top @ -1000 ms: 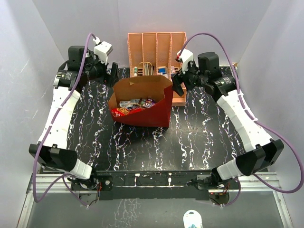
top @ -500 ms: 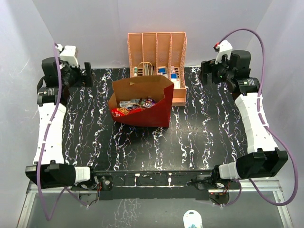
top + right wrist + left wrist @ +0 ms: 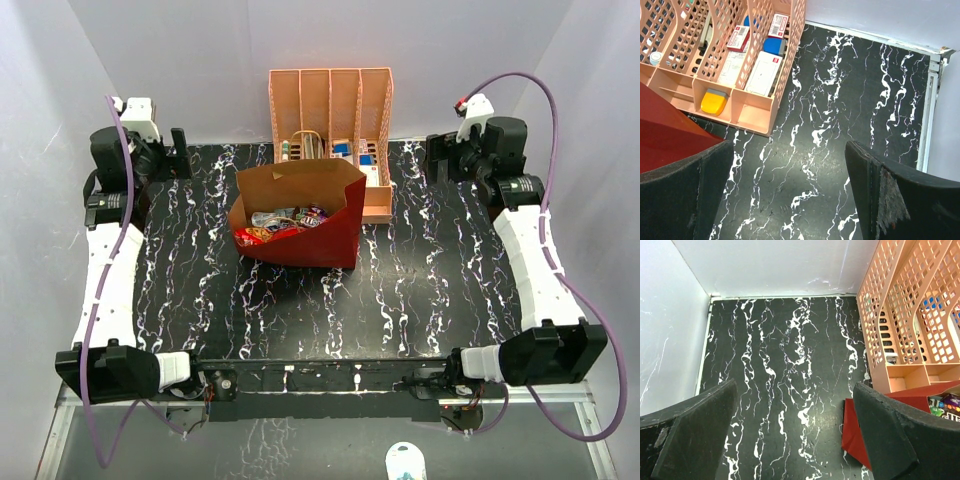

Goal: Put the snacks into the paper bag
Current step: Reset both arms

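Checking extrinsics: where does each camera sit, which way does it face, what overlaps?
Top external: above and behind the bases, looking down on black marbled table, dark-red paper bag, peach slotted plastic organizer; left arm and right arm show.
Left wrist: far-left of table, looking down; own open jaws frame it.
Right wrist: far-right, looking down; own open jaws.
Shared: both wrist views catch the organizer and a bag corner.

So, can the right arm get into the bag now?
Probably yes, from above: the bag stands open upward. The organizer lies partly between it and the open right gripper, so a low straight path looks blocked.
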Motion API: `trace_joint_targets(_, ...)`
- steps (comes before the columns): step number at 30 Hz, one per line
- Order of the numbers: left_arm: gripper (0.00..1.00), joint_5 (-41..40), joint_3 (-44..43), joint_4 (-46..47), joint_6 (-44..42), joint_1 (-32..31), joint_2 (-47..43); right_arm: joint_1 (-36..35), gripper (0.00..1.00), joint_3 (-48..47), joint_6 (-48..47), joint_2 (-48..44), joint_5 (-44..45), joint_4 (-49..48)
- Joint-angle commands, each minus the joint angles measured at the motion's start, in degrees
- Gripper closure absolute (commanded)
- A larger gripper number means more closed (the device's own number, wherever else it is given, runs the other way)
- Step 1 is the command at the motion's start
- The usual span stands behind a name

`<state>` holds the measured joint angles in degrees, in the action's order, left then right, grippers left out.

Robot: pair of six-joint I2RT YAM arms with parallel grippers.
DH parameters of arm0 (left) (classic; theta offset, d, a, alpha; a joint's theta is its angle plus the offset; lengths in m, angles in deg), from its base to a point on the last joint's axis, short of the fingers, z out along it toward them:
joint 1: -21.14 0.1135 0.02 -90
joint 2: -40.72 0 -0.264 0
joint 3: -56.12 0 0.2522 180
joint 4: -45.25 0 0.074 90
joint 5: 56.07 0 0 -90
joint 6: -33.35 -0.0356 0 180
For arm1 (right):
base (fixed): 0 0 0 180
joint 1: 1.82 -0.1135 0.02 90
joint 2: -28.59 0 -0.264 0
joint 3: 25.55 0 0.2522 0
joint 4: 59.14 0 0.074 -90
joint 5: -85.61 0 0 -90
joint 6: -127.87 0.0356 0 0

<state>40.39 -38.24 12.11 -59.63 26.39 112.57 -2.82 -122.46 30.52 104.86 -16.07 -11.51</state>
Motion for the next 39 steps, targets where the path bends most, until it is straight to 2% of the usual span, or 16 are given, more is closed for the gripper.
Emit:
trace_joint_targets(1,0.02,1.2,1.3,4.7,-0.6,0.4,-3.2,0.1,0.02,3.5,0.4,-5.0,2.0,-8.4)
trace_joint_targets(6,0.02,0.6,6.1,10.3,-0.3,0.4,-4.6,0.2,0.01,8.4,-0.7,-8.9,6.0,-13.1)
trace_joint_targets(12,0.02,0.0,10.9,15.1,-1.6,0.5,-5.8,0.2,0.01,11.3,-4.9,-11.8,6.8,-14.2)
trace_joint_targets(17,0.01,1.4,15.0,17.9,0.6,0.5,-9.6,0.8,0.02,11.1,-2.9,-13.2,3.0,-13.2)
trace_joint_targets(19,0.02,1.7,14.9,17.1,1.2,0.5,-9.9,2.8,0.02,11.0,-2.6,-13.4,1.9,-13.2)
trace_joint_targets(27,0.02,0.2,15.1,14.2,-0.2,1.3,-11.4,2.8,0.02,9.4,-2.1,-14.6,3.8,-11.4)
trace_joint_targets(33,0.02,2.9,11.4,6.8,-2.3,1.4,-12.9,2.8,0.02,7.1,-0.7,-16.9,0.8,-8.5)
trace_joint_targets(39,0.02,4.8,10.2,5.8,-1.7,1.4,-13.4,2.8,0.02,7.5,-0.5,-18.0,1.0,-7.9)
